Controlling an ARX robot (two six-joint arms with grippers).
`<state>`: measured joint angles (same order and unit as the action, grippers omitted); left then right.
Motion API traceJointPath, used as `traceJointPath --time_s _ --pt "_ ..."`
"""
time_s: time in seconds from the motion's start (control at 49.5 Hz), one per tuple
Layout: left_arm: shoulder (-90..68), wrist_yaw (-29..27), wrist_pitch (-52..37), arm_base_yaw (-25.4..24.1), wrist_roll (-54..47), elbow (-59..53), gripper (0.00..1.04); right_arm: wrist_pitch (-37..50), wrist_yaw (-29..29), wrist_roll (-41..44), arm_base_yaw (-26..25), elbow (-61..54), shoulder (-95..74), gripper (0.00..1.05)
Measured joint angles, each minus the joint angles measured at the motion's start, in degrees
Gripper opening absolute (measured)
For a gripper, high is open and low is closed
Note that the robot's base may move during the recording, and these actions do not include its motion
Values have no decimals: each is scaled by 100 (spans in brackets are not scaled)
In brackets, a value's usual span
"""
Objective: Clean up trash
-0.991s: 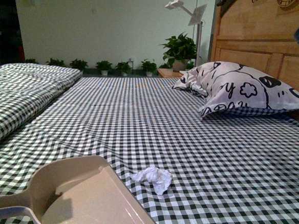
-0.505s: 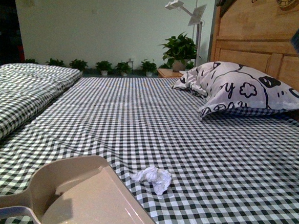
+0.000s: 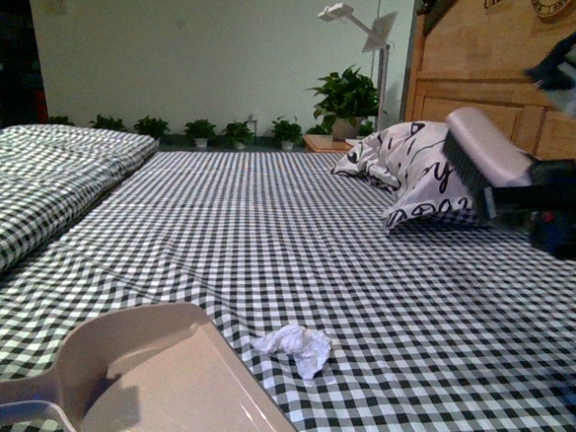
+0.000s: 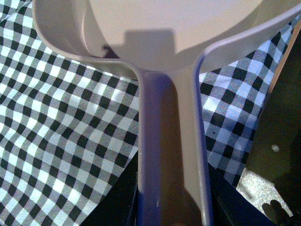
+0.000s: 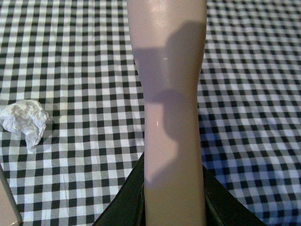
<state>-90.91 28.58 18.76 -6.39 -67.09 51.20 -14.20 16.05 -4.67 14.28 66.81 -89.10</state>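
The left claw (image 4: 171, 214), clenched on the handle of the beige plastic dustpan (image 3: 158, 375), should press its lip flat to the checked bedsheet (image 3: 267, 234), with the crumpled white paper wad (image 3: 296, 343) lying between both claws just past that lip, while the right claw (image 5: 174, 207), grasping the raised dark-bristled brush (image 3: 470, 155), lands beyond the wad.

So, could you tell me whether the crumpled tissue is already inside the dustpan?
No, the crumpled tissue lies on the checked bedsheet, outside the dustpan and beside its open edge.

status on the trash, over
Left gripper shut on dustpan, right gripper on brush, held high. Wad on sheet beside dustpan, unswept. Nothing in between.
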Motion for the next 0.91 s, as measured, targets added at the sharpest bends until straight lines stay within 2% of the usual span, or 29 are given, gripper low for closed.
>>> traceJointPath --time_s 0.202,0.91 --pt "0 0 0 0 -4 0 27 -476 -20 308 76 894 -1263 19" --pt "0 -2 0 0 -20 0 27 -470 372 732 225 1250 -2533 19"
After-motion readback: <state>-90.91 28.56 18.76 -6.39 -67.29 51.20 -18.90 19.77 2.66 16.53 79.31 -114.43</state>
